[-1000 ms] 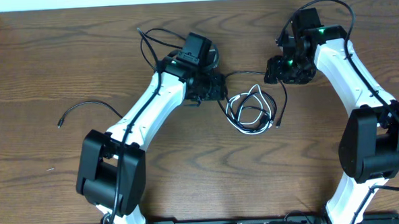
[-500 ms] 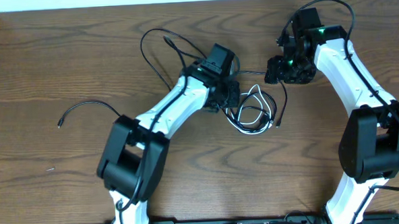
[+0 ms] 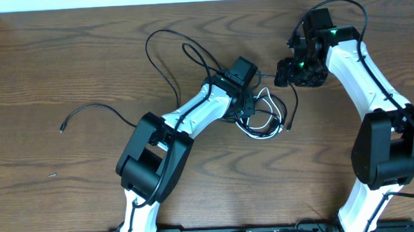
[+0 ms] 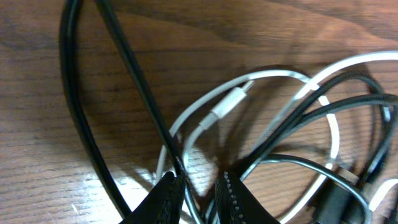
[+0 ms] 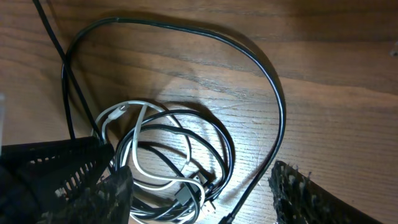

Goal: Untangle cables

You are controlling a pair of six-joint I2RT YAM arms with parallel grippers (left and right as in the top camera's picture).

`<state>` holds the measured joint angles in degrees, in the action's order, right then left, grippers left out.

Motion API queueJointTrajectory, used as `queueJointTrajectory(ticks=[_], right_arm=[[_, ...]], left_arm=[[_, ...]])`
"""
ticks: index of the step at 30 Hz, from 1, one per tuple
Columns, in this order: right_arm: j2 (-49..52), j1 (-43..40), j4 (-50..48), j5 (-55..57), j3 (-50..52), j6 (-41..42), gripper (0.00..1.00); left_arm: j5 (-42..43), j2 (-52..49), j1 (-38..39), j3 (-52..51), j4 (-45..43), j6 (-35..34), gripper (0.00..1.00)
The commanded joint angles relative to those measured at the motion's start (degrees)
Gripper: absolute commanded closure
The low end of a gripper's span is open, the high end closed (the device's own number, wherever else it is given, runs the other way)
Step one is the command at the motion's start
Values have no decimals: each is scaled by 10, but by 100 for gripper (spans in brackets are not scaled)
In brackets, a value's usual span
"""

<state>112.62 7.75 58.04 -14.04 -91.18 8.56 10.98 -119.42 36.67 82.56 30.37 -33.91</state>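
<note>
From above, the left gripper (image 3: pixel 247 107) sits at the left edge of the tangled cables, the white cable (image 3: pixel 267 94) looped with the black cable (image 3: pixel 291 109) near the middle of the table (image 3: pixel 50 53). The right gripper (image 3: pixel 294 73) hangs just beside the bundle's upper right, and its jaws cannot be read from this height. Bare wood lies in front of the bundle and far to the left, while the two arms crowd it from both sides. In the left wrist view the left gripper (image 4: pixel 198 186) has its jaws narrow. The black cable (image 4: pixel 140 87) runs slantwise into the slim gap, with the white cable (image 4: pixel 227 106) close alongside. Whether the fingers (image 4: pixel 163 196) pinch it I cannot tell, since the frame's lower edge cuts them off. In the right wrist view the right gripper (image 5: pixel 199 169) has its jaws wide and holds nothing. The white cable (image 5: pixel 146 109) coils inside a broad loop of black cable (image 5: pixel 273 93), and its lower left is hidden behind a blurred finger (image 5: pixel 115 193).
</note>
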Motion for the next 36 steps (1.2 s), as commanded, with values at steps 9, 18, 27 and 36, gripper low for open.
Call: queueJointTrajectory(ticks=[9,18,27,36], right_arm=[[-1,-3,0,6,-6,4,31],[0,-2,0,6,-5,4,30],[0,-2,-5,6,5,4,29],[0,-2,-8,5,10,4,28]], left_arm=[[-28,-15,0,-6,36,-12,77],[-31,-20,0,-19,31,-29,75],[-31,-31,0,-19,26,-35,75],[-31,-28,0,-18,7,-25,92]])
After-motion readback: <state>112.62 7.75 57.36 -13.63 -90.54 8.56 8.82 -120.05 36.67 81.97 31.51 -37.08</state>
